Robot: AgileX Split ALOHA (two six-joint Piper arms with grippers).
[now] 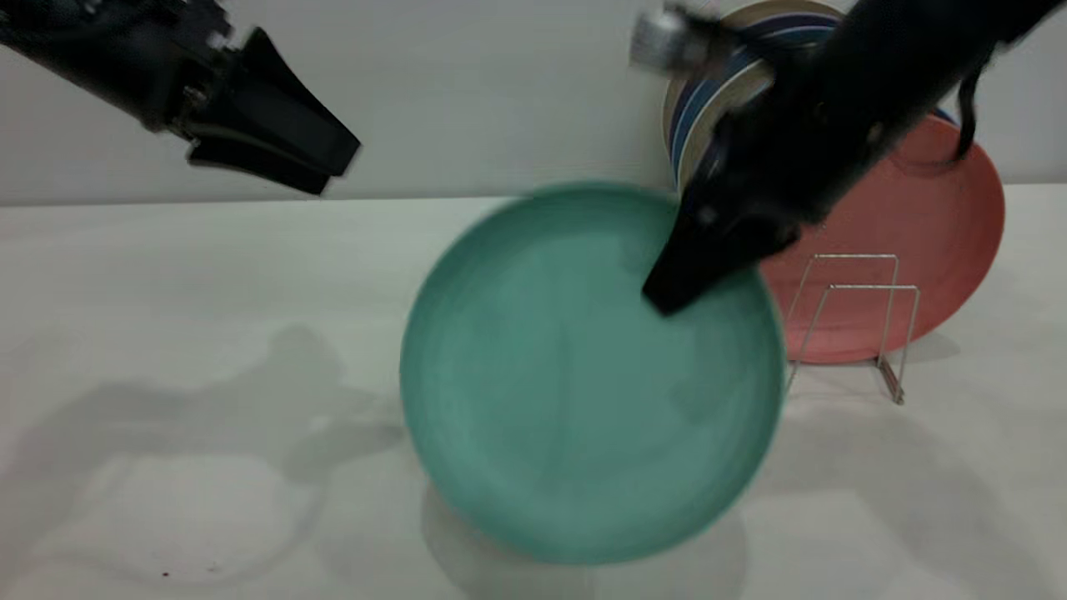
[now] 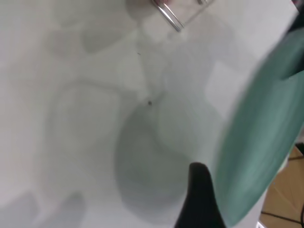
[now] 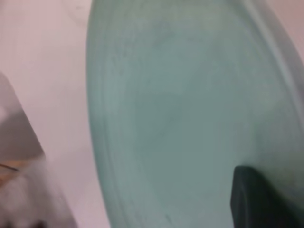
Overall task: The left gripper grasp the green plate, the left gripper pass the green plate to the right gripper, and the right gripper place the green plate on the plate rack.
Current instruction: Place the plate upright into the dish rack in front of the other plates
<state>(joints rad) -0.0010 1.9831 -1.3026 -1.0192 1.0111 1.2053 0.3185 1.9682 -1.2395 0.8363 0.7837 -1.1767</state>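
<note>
One plate, green plate (image 1: 575,392), hung above worktop (image 1: 167,333), right gripper (image 1: 667,296) jaws clamped on rim at 2 o'clock. Left gripper (image 1: 333,167) jaws wide open, empty. Advised: keep upright, lower into plate rack (image 1: 859,287) front slot.

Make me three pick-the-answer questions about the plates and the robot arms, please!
1. Where does the salmon-pink round plate stand?
A. Flat on the white table
B. Upright at the thin silver wire plate rack
C. In the left gripper

2. What colour is the plate that the right gripper holds?
A. Teal-green
B. Yellow
C. Purple

3. What is the left gripper doing?
A. Carrying a cup
B. Pinching the rack
C. Holding nothing, up at the exterior view's left

Answers: 1 B, it stands on edge behind the wire loops. 2 A, its fingers clamp the rim of the round matte teal-green plate. 3 C, nothing sits between its fingers.
</note>
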